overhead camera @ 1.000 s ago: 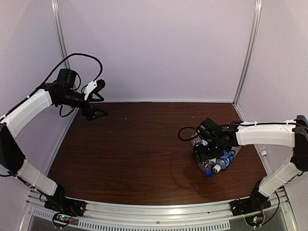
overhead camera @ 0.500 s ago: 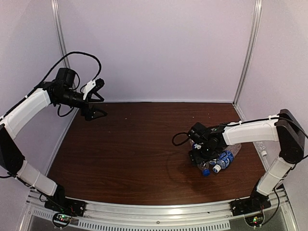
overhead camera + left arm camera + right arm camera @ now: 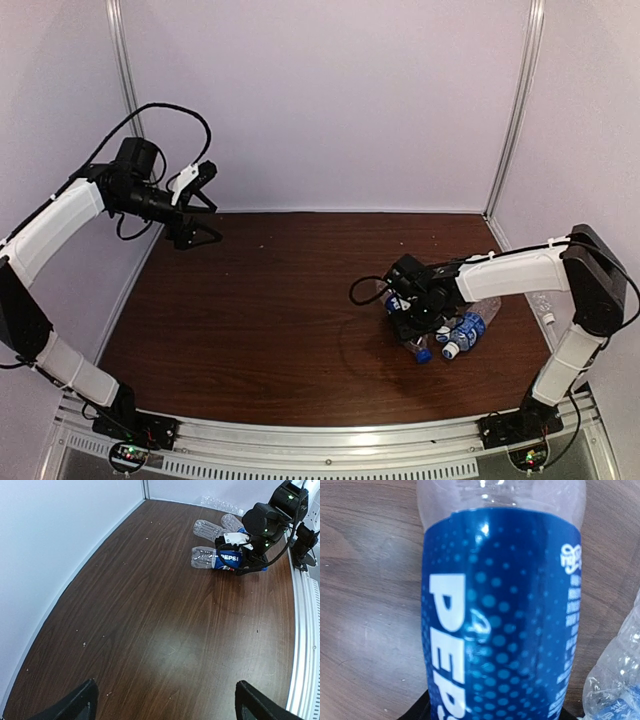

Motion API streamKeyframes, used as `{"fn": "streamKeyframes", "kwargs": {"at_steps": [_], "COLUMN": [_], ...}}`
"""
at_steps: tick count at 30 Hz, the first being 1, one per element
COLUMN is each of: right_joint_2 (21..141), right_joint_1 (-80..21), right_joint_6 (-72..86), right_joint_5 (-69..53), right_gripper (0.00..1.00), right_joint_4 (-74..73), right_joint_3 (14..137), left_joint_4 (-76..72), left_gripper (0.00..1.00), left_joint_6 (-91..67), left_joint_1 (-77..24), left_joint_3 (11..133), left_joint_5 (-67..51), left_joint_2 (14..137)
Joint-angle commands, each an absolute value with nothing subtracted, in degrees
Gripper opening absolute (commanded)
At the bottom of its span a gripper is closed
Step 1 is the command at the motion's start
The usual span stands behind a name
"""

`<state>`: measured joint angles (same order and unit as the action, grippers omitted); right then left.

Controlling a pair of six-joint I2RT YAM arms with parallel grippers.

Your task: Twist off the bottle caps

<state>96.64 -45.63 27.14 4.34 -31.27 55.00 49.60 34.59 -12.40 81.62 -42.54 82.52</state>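
Dark blue plastic cap [image 3: 423, 355] and white plastic cap [image 3: 450, 352] still on; right gripper [image 3: 416, 320] straddles the clear blue-labelled Pepsi bottle [image 3: 500, 615] near the worktop [image 3: 270, 300]'s right edge, grip unclear; left gripper [image 3: 207, 203] gapes empty.

A Pepsi bottle [image 3: 505, 615] fills about the middle half of what I see, lying close beneath me on the wooden table [image 3: 365, 580], with clear crinkled plastic showing past its blue label at the top edge. At the lower right, just beside it, is part of a second clear bottle [image 3: 615, 680] with a little blue on it.
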Motion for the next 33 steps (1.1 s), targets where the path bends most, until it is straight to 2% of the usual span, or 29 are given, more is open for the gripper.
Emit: {"fn": "streamKeyframes", "kwargs": {"at_steps": [1,5,11,13,15,18,20,22,25,33], "right_joint_2": [92.83,91.15,92.12,92.6,92.98,93.08,93.15,93.11,93.2,95.16], "right_joint_1": [-45.97,-45.97,-45.99,-45.97,-45.97,-46.14,-46.36,-46.69,-48.08,-54.11], "right_joint_6": [23.82,22.07,20.75,20.7,20.83,21.91,22.94,23.81,25.2,27.9], "right_joint_5": [0.26,-4.68,-12.6,-15.53,-18.95,-25.66,-29.61,-32.11,-34.5,-37.13], "right_gripper": [0.54,0.54,0.5,0.49,0.48,0.47,0.46,0.45,0.45,0.44], "right_joint_4": [-29.56,-29.62,-28.89,-28.11,-27.32,-25.46,-24.28,-23.7,-22.36,-18.88], "right_joint_3": [58.25,61.08,66.51,67.9,69.61,71.53,72.44,73.28,74.27,76.85], "left_joint_4": [55.36,59.2,62.66,57.92,51.84,39.46,29.65,21.39,12.44,-1.32], "left_gripper": [0.97,0.97,0.97,0.98,0.97,0.97,0.97,0.97,0.97,0.97], "left_joint_6": [36.71,41.19,57.36,60.56,67.36,83.38,94.14,103.77,110.17,106.26], "left_joint_1": [-13.05,-13.27,-15.11,-19.32,-27.93,-43.22,-49.58,-52.29,-53.44,-57.29], "left_joint_3": [87.71,90.49,95.05,93.65,89.74,78.49,69.85,62.52,56.89,55.0], "left_joint_5": [-41.58,-35.69,-25.54,-20.3,-12.5,-0.1,3.58,2.0,-2.49,3.2], "left_joint_2": [83.88,82.61,78.37,76.29,73.69,68.51,65.82,64.34,65.0,71.55]}}
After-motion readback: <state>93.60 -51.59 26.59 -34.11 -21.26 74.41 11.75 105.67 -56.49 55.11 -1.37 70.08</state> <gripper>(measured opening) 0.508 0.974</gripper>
